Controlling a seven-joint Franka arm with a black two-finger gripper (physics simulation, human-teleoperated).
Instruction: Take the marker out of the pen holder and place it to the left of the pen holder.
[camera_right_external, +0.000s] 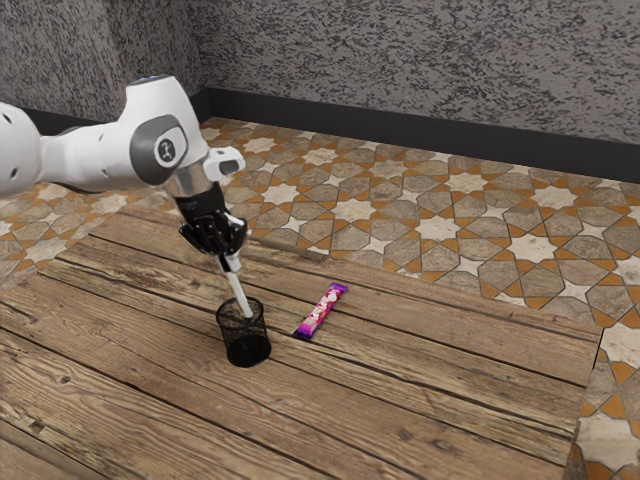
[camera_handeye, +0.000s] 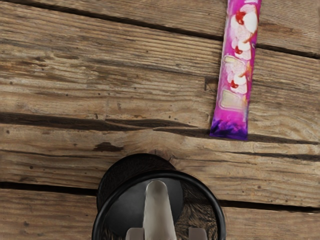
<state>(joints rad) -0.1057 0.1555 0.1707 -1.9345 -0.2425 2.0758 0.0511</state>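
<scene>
Gripper pinching the marker by its upper part, fingers on two sides of it. High grip makes sense: the marker's lower end is at the mouth of the pen holder, so the fingers stay above the rim and don't knock the mesh. Marker leans a bit, lower end looks just inside the rim and up off the holder's bottom, so probably part-way out. Exact clearance from the rim: can't tell.

Pen holder upright on the wooden table, open top facing the hand, which suits a pull upward. Candy bar lies flat beside it, not touching; not part of the job.

Step in hand, my read: extraction, roughly halfway through the task. Next needs more lift until the tip clears the rim, then a move to the holder's left and a low release. Risks: tip snagging the rim and tipping the light holder, or the marker rolling once let go.
</scene>
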